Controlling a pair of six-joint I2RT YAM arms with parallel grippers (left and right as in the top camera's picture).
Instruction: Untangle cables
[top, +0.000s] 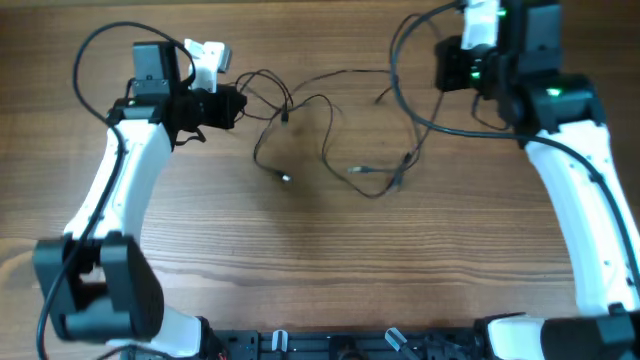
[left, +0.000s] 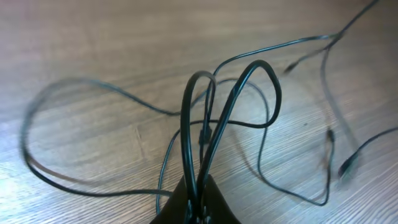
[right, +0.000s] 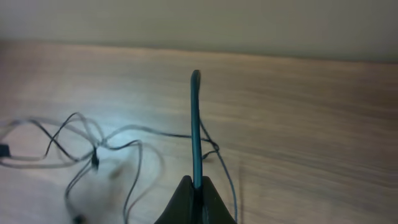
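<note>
The cables (top: 328, 125) are thin black wires in a loose tangle on the wooden table, between my two grippers. Small plugs lie at their ends (top: 285, 177). My left gripper (top: 232, 105) is shut on two looped strands at the tangle's left side. In the left wrist view the loops (left: 249, 71) rise from the shut jaws (left: 199, 208). My right gripper (top: 445, 75) is at the far right. In the right wrist view its jaws (right: 197, 186) are shut on one cable strand (right: 196, 118) that stands straight up. The other wires (right: 99, 146) lie to its left.
The thicker black arm cables loop near each wrist: one arcs down beside the tangle's right side (top: 420, 120) and one loops at the far left (top: 90, 70). The arm bases stand at the table's front edge (top: 330, 345).
</note>
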